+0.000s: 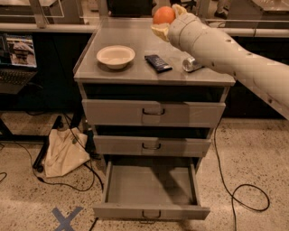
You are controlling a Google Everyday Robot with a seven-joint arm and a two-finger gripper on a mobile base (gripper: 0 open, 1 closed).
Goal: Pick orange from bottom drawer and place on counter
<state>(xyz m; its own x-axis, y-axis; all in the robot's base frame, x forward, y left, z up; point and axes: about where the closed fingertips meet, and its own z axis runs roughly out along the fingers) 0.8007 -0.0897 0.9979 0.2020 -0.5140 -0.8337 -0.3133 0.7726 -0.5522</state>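
So, the gripper [165, 20] is pinching the orange [163, 13] up over the far end of the counter [135, 43].
Camera view: its cream fingers [159, 31] are clamped on either side of the fruit, which hangs clear of the surface. Down and left of the gripper sits a cream bowl [115, 56], only its bare inside showing. Just below the gripper lies a dark packet [158, 62], and beside that a silver can [189, 64], half tucked behind the arm [216, 49]. Way below, the bottom drawer [151, 211] is pulled out, only its bare grey floor showing. The top drawer [153, 113] and middle drawer [151, 145] are closed.
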